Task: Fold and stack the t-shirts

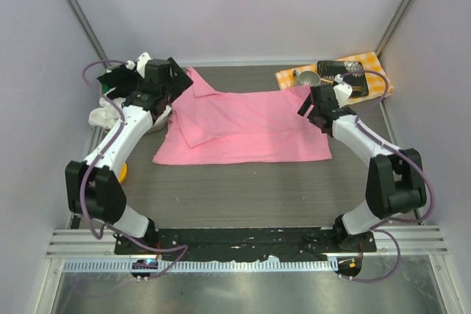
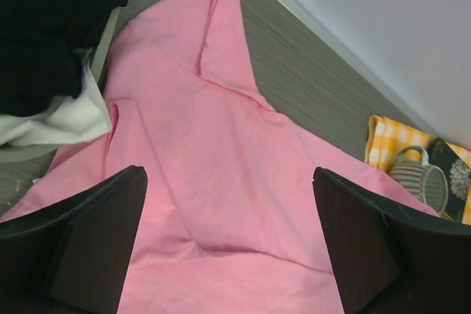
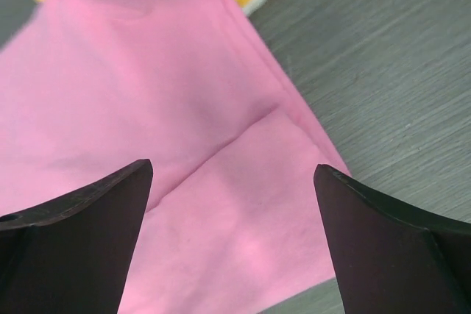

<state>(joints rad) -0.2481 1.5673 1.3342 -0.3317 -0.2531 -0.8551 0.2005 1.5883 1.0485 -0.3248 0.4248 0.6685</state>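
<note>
Two grippers are held over one pink cotton t-shirt (image 1: 250, 126), which is spread out on the dark grey wood-grain table (image 1: 243, 189) between them. The left gripper (image 1: 175, 82) is released, its jaws set wide apart, and only pink cloth is seen in the gap between its black fingers (image 2: 96, 240). A folded-over flap of the shirt lies directly beneath it and runs on ahead of it. Whether the fingertips touch the fabric cannot be told. Just beside this gripper, on its left, a heap of white and black garments (image 1: 103, 115) is piled at the table's edge. The right gripper (image 1: 316, 108) is likewise released, jaws wide apart, and is held over the shirt's side edge. A creased fold of the fabric is seen below it, and bare table shows beside its right finger. Ahead of this gripper the shirt meets a yellow checked cloth (image 1: 372, 60), on which a grey striped mug (image 1: 305, 79) is set.
</note>
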